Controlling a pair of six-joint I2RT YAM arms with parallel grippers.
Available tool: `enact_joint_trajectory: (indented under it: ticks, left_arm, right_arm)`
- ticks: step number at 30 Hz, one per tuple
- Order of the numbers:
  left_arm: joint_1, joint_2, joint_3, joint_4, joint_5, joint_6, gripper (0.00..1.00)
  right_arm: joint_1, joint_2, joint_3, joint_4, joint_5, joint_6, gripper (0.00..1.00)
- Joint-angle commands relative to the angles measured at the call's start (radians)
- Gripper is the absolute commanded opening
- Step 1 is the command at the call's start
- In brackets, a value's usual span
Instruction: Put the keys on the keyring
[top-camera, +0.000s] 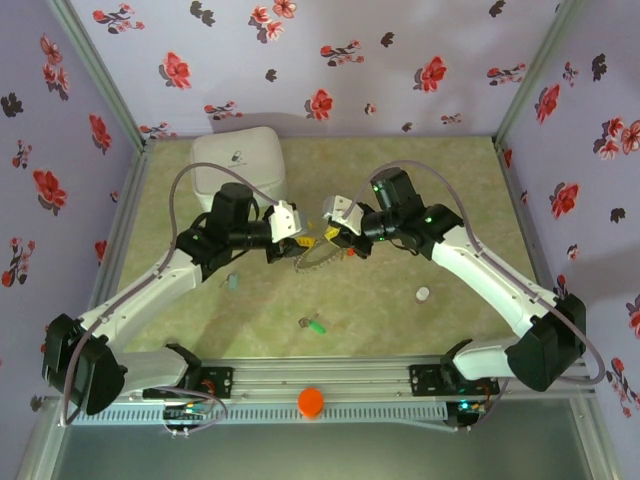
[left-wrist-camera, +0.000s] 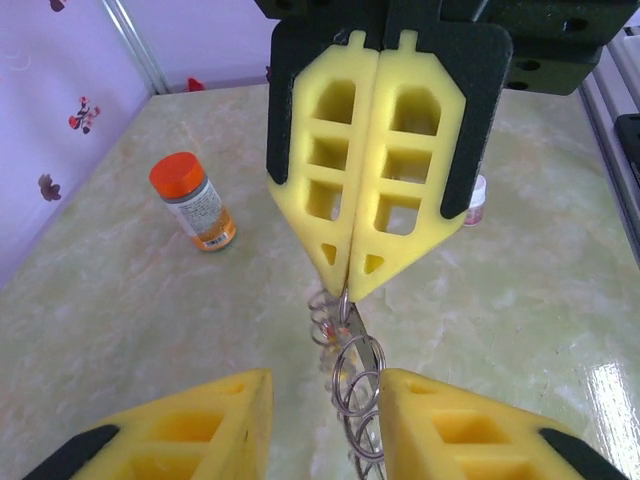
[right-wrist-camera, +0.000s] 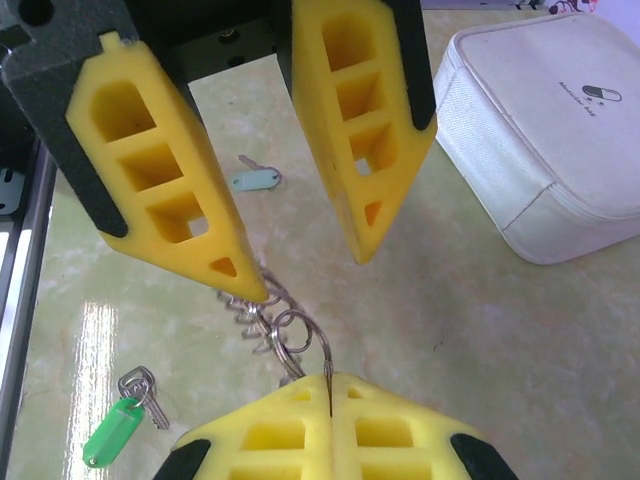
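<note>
Right gripper (right-wrist-camera: 330, 390) pinches the keyring (right-wrist-camera: 292, 330) tight above the middle of the table (top-camera: 460, 200) — left gripper (right-wrist-camera: 310, 272) straddles it, jaws apart. No key looks threaded yet: green key (right-wrist-camera: 112, 432) lies loose toward the near edge, teal key (right-wrist-camera: 255, 180) left of centre — all threading remains.
</note>
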Motion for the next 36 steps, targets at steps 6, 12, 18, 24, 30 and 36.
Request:
enact_joint_trajectory:
  ticks: [6, 12, 18, 24, 30, 36]
  left_arm:
    - [-0.003, -0.050, 0.019, -0.037, -0.052, 0.054, 0.35]
    - [-0.041, 0.037, 0.023, -0.045, -0.043, 0.074, 0.36]
    - [-0.062, 0.070, 0.012, 0.018, -0.013, 0.050, 0.35]
    - [-0.075, 0.075, 0.003, 0.029, -0.009, 0.043, 0.33]
    - [-0.081, 0.071, -0.004, 0.038, -0.001, 0.033, 0.24]
    - [-0.082, 0.066, -0.018, 0.059, -0.015, 0.040, 0.00]
  right_arm:
    - [0.010, -0.021, -0.010, 0.005, 0.036, -0.020, 0.00]
    - [0.016, -0.025, -0.020, 0.038, -0.007, 0.004, 0.00]
    - [0.025, -0.019, -0.025, 0.040, -0.034, -0.002, 0.00]
    - [0.031, -0.014, -0.017, 0.037, -0.052, -0.007, 0.00]
    - [0.040, -0.004, -0.015, 0.040, -0.050, -0.005, 0.00]
    - [0.046, -0.018, -0.027, 0.055, -0.069, 0.011, 0.00]
